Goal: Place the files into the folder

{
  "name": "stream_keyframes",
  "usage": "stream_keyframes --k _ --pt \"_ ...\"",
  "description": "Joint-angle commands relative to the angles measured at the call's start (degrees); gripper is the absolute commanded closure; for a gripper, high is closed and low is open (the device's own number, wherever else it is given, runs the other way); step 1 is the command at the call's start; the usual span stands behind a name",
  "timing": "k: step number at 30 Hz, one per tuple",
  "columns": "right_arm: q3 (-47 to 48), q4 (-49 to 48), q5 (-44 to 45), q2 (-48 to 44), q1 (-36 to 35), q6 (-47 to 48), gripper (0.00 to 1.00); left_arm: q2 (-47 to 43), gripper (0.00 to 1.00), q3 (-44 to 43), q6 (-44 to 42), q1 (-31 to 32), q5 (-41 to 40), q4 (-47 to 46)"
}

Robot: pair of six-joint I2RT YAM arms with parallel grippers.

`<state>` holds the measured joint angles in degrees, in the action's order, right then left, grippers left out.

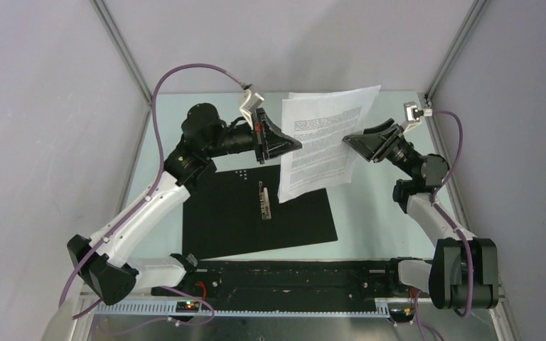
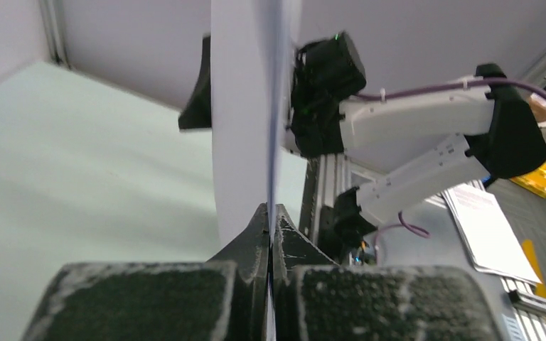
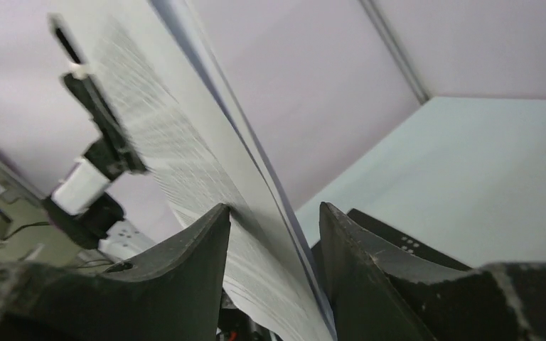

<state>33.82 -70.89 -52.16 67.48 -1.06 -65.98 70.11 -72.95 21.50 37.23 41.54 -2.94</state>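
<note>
The files (image 1: 327,138) are a thin stack of white printed sheets held up in the air, tilted, above the table. My left gripper (image 1: 295,145) is shut on their left edge; in the left wrist view the sheets (image 2: 245,128) run edge-on out of the closed gripper (image 2: 271,213). My right gripper (image 1: 348,140) is open, its jaws on either side of the sheets' right edge (image 3: 185,163), as the right wrist view of the gripper (image 3: 274,207) shows. The folder (image 1: 256,213) lies open and flat below, black side up, with its metal clip (image 1: 264,201). A corner of the folder shows in the right wrist view (image 3: 398,241).
The pale green table (image 1: 384,213) is enclosed by grey walls at left, right and back. A black rail (image 1: 291,273) with both arm bases runs along the near edge. The lower corner of the sheets hangs over the folder's far right part.
</note>
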Motion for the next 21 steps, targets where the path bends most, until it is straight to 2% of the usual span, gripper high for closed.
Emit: stream_keyframes --k 1,3,11,16,21 --pt "4.9 -13.0 -3.8 0.3 -0.5 -11.7 0.47 0.7 1.00 -1.9 -0.4 -1.3 3.1 8.3" --pt "5.2 -12.8 -4.0 -0.8 -1.6 -11.8 0.47 1.1 1.00 -1.6 0.2 -2.0 2.3 8.7" --pt "4.7 -5.2 -8.2 -2.2 -5.2 -8.8 0.61 1.5 1.00 -1.6 3.4 -3.7 -1.4 7.7" --pt "2.7 -2.6 -9.0 -3.0 -4.8 -7.5 0.64 0.4 1.00 1.3 6.9 -6.0 -1.5 3.9" --pt "2.1 9.2 -8.2 -4.7 -5.4 0.7 0.65 0.2 1.00 2.8 9.6 -6.6 -0.4 -0.2"
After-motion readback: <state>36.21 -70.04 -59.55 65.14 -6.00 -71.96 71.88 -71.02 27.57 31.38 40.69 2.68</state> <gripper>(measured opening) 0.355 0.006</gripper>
